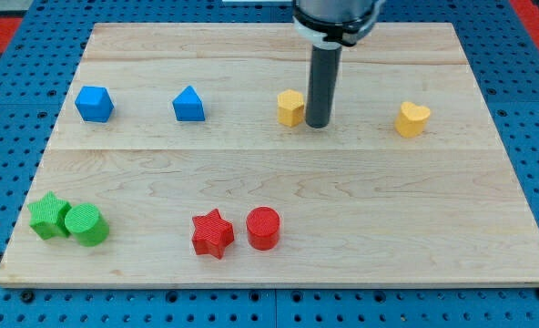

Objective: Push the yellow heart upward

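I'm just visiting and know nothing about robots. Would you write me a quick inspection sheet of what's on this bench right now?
Surface: pale wooden board lying on a blue pegboard.
Job's things: yellow heart at the view's right, upper row; my tip stands well to its left, not touching it.
Clutter: yellow block right beside my tip on the left; blue cube-like block; blue triangular block; green star touching green cylinder; red star beside red cylinder.
Claw: none fitted, only the rod.
Cables: nothing seen.
Surroundings: red patches at the top corners, unclear.
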